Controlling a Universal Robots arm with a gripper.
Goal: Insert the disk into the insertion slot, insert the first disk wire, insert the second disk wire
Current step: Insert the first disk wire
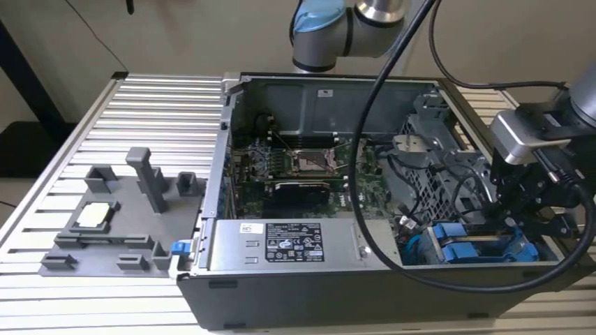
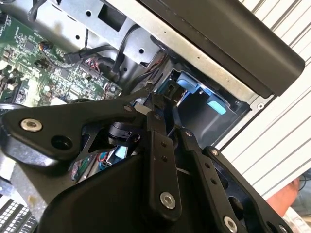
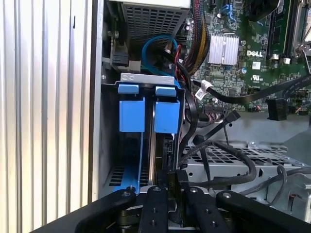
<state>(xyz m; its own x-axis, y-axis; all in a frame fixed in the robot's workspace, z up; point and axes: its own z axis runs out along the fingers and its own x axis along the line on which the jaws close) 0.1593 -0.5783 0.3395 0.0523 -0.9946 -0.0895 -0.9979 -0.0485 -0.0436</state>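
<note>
One hand (image 3: 171,183) pointing into the insertion slot (image 3: 165,145), two blue carriers (image 3: 131,114) inside

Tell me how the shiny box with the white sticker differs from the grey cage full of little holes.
The silver box has closed, smooth walls and a white label; the grey cage has perforated walls. The box lies along the case's near edge in the exterior view; the cage sits beyond it, toward that view's right. The box looks bright, the cage duller, with black cables draped over it. Both are sheet metal inside the open case.
</note>
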